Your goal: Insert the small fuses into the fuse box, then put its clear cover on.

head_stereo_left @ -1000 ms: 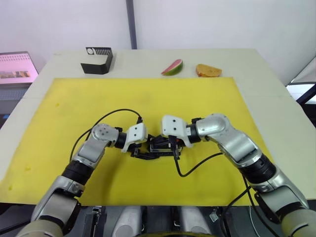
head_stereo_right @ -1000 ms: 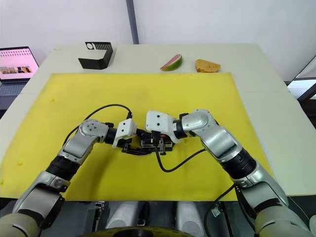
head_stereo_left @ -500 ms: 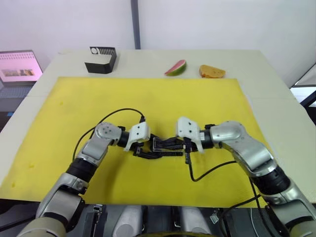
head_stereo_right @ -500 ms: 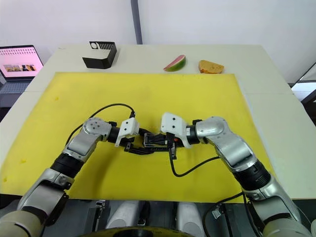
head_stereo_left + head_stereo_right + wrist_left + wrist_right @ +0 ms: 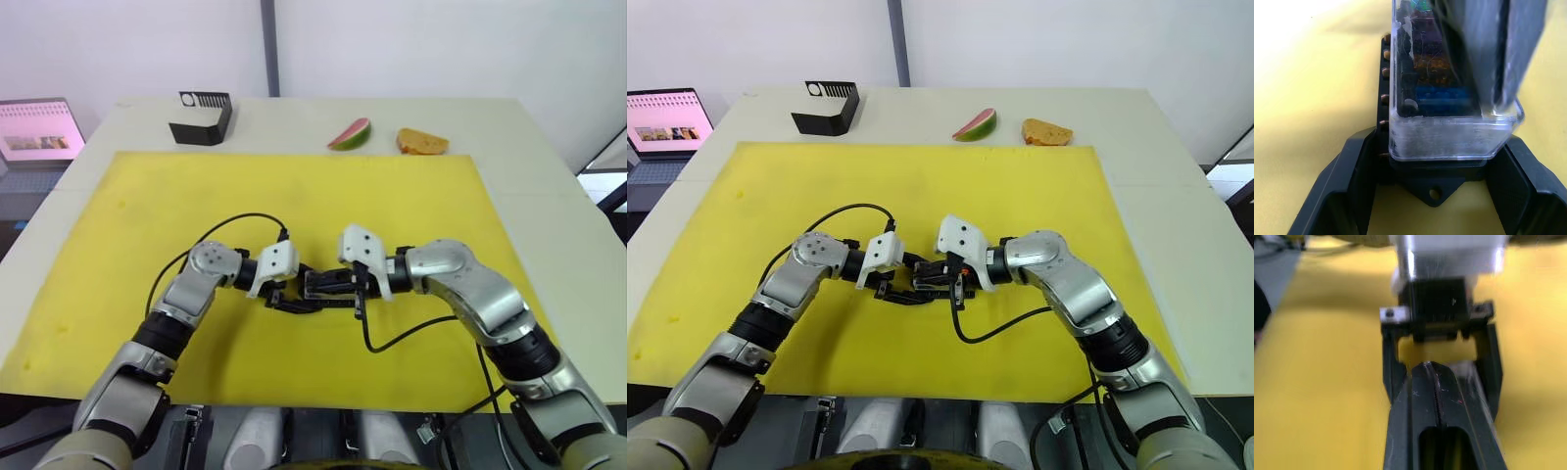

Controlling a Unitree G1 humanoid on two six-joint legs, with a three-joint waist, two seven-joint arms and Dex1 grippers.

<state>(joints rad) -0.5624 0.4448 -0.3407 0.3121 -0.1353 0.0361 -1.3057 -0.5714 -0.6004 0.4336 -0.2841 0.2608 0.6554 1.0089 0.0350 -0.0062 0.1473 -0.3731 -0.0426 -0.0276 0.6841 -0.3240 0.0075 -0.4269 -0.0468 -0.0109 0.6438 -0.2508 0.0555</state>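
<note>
Near the middle of the yellow mat (image 5: pixel 147 225) on the counter (image 5: pixel 549 196), the fuse box (image 5: pixel 1432 183) lay between the two grippers. The left gripper (image 5: pixel 1432 161) held its base between its two fingers, probably to keep it from sliding. The clear cover (image 5: pixel 1449 132) already sat over the coloured fuses (image 5: pixel 1442 95). The right gripper (image 5: pixel 1436 387), with its fingers pressed together and holding nothing, rested on the cover, I think to push it down fully.

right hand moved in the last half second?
Yes. The right hand has shifted and turned just a little over the fuse box, which sits at the same spot on the yellow mat.
</note>
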